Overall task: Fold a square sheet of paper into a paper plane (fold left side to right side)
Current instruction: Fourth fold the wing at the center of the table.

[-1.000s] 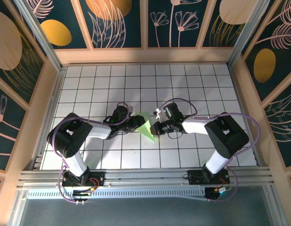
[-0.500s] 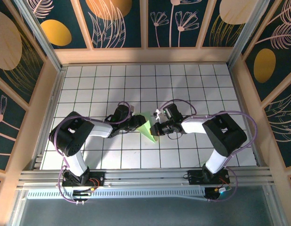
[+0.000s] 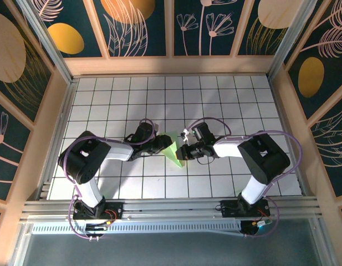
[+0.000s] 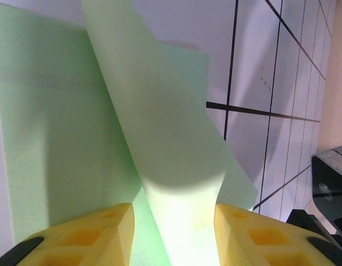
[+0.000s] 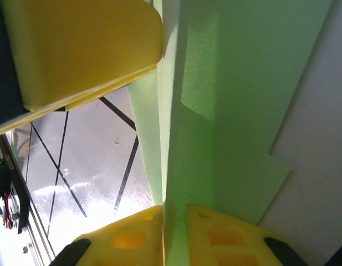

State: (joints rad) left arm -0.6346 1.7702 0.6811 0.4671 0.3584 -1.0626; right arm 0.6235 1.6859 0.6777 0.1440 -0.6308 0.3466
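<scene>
The green paper (image 3: 174, 151) lies partly folded near the middle of the white-tiled tabletop (image 3: 215, 100), between the two arms. It forms a pointed wedge with its tip toward the near edge. The left claw (image 3: 163, 145) stands part open around a raised, bowed flap of it, and the flap fills the gap between its yellow fingers (image 4: 76, 238). The right claw (image 3: 182, 151) pinches an upright crease from the other side, its fingers (image 5: 226, 238) almost together with just the thin fold between them.
</scene>
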